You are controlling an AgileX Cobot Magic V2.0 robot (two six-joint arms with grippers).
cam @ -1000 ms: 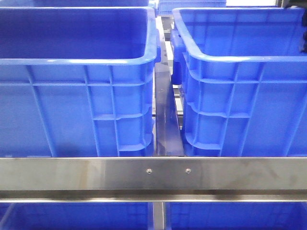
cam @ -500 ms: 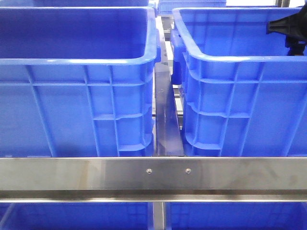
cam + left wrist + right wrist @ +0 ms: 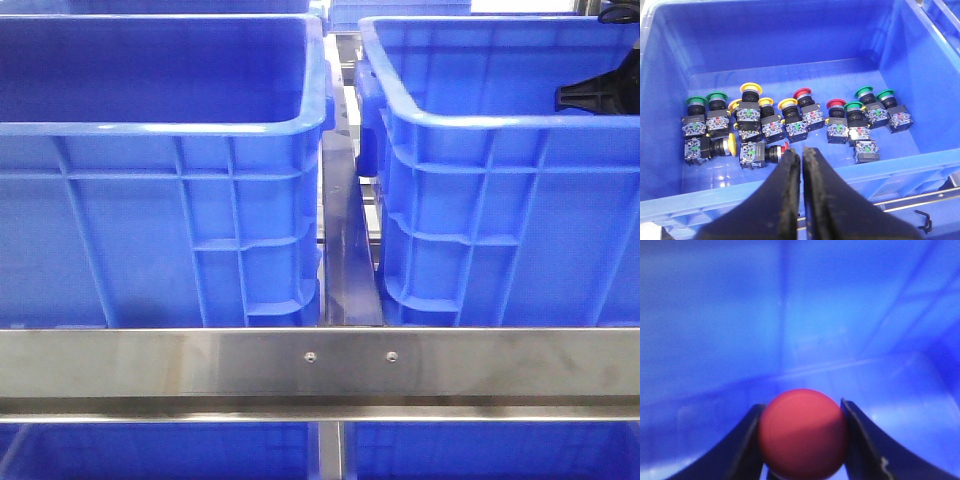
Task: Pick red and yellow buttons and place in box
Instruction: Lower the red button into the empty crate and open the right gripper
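Pinching a red button (image 3: pixel 803 434), the right pincer (image 3: pixel 802 440) hung inside the box (image 3: pixel 480 120); the left pincer (image 3: pixel 801 165) stayed pressed together, more buttons (image 3: pixel 790 122) left.

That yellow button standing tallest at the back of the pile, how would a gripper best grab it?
Likely from above, by the domed yellow cap: the yellow button stands upright, its head clear above the neighbours, while its body is hemmed in by other switches. The left gripper, now shut, would need to open first.
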